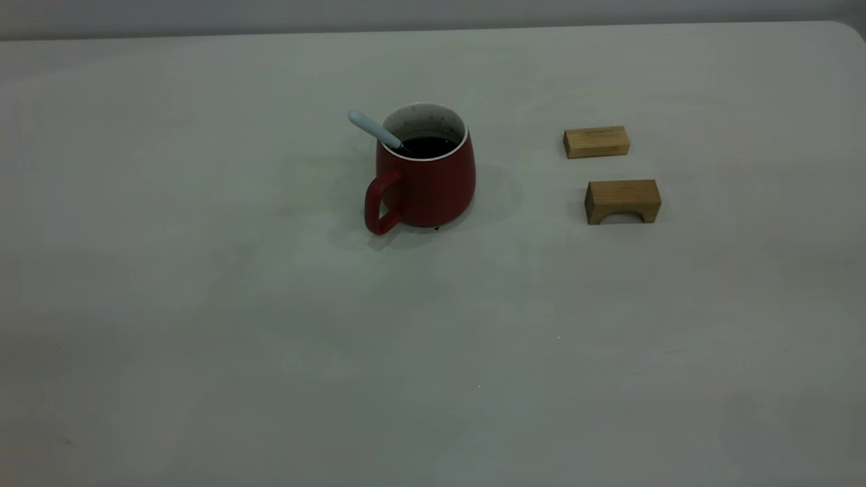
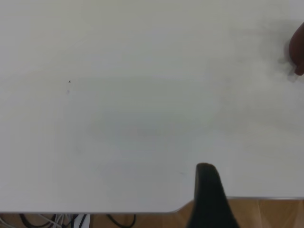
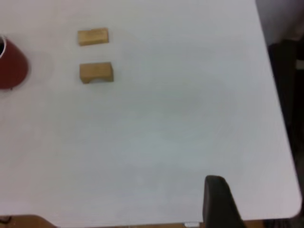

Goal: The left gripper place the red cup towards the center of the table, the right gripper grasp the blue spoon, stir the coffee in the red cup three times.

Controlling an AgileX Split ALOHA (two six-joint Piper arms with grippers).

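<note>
Bare table (image 1: 270, 352) is filling my near view. Farther back I'm seeing the red cup (image 1: 426, 179) standing upright near center, the blue spoon (image 1: 374, 128) leaning in its coffee (image 1: 427, 146), two wooden blocks (image 1: 596, 142) sitting apart. Both grippers' jaw states I cannot tell.

Off-white table (image 1: 270, 352), red cup (image 1: 426, 182) near its middle, two wooden blocks (image 1: 596, 142) (image 1: 622, 201) well apart to its right

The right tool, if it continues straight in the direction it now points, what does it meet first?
Probably only bare table; the one visible finger points across it, well clear of the wooden blocks and red cup. Depth is unclear.
</note>
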